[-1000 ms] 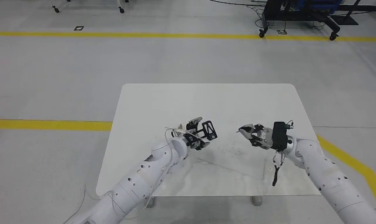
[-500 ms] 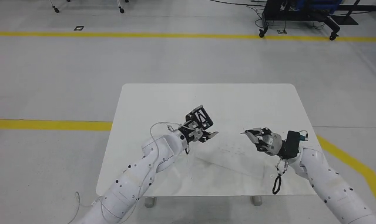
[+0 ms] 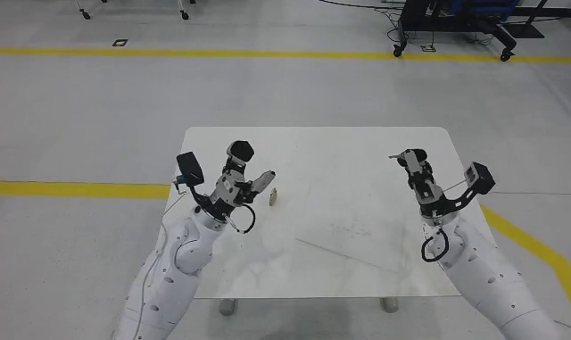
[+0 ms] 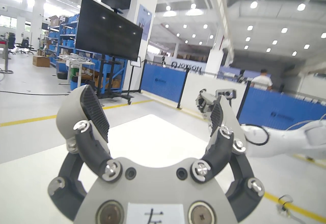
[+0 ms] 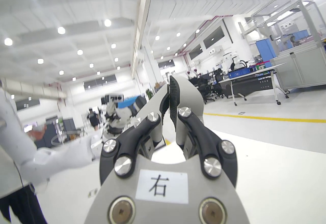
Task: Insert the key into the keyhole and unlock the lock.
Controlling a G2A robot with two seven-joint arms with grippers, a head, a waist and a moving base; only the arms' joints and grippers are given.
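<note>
A small grey object (image 3: 273,195) lies on the white table (image 3: 357,153) left of centre. My left gripper (image 3: 252,164) is raised just left of it and tilted up off the table. In the left wrist view the left gripper (image 4: 152,105) is open with nothing between its ribbed pads. My right gripper (image 3: 409,158) is held up over the table's right side, far from the object. Its pads meet at the tips in the right wrist view, where the right gripper (image 5: 170,87) is shut. A thin key shows between them.
The table's far edge and right edge lie close to the right arm. Yellow floor lines (image 3: 89,189) run past the table. A wheeled rack (image 3: 455,23) stands far behind.
Both arms have swung apart from the table's middle and tilted upward, left going left, right going right. The small grey object now lies uncovered where the left gripper was.
</note>
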